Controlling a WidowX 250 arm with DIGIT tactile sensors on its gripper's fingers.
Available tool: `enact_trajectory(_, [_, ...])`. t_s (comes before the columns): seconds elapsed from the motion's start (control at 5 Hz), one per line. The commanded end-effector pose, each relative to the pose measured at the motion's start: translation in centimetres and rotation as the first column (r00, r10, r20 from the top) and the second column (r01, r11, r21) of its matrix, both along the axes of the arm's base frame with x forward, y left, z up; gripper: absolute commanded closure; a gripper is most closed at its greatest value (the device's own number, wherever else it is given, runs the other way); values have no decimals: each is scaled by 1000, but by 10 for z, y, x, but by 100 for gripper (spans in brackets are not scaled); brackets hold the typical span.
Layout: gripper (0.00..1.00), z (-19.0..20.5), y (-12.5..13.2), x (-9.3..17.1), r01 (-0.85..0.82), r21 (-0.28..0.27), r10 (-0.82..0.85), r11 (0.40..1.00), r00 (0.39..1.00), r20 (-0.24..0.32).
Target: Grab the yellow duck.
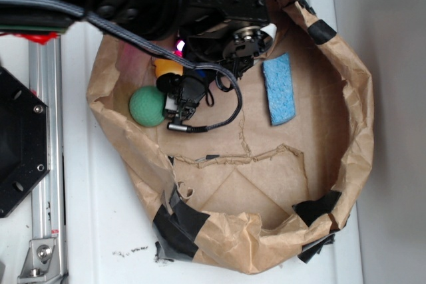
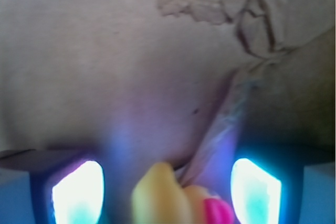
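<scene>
Gripper [image 2: 167,182] is spread wide, holding nothing; in my wrist view the two lit fingers [image 2: 79,192] stand either side of the duck [image 2: 157,195], with a clear gap only on the left. The duck sits low between them on the paper floor, beak end blurred pink at the bottom edge. From outside, the duck [image 1: 166,66] lies in the bag [image 1: 333,184] by the left wall, just above the green ball [image 1: 147,106]; the sponge [image 1: 278,89] is well apart. I judge the duck light, soft, rounded, likely slippery; best squeezed across the body's widest part, not the beak.

One duck [image 1: 167,66], one ball [image 1: 146,106], one sponge [image 1: 279,89]
</scene>
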State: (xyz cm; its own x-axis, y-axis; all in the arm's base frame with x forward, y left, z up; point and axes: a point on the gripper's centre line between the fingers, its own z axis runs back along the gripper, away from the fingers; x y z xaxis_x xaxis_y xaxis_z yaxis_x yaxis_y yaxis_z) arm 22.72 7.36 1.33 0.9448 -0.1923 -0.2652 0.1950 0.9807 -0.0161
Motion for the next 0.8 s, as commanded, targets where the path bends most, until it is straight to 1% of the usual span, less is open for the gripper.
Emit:
enact_trajectory(0.0, [100,3,11,-9,36,165,-27,986,998,-58])
enact_trajectory(0.2, [100,11,11,-10,39,171,-34,984,999,-34])
enact_trajectory(0.4, [100,21,12,-9,59,149,-57,987,998,-12])
enact_trajectory(0.6, [100,56,12,5,34,96,-44,995,993,105])
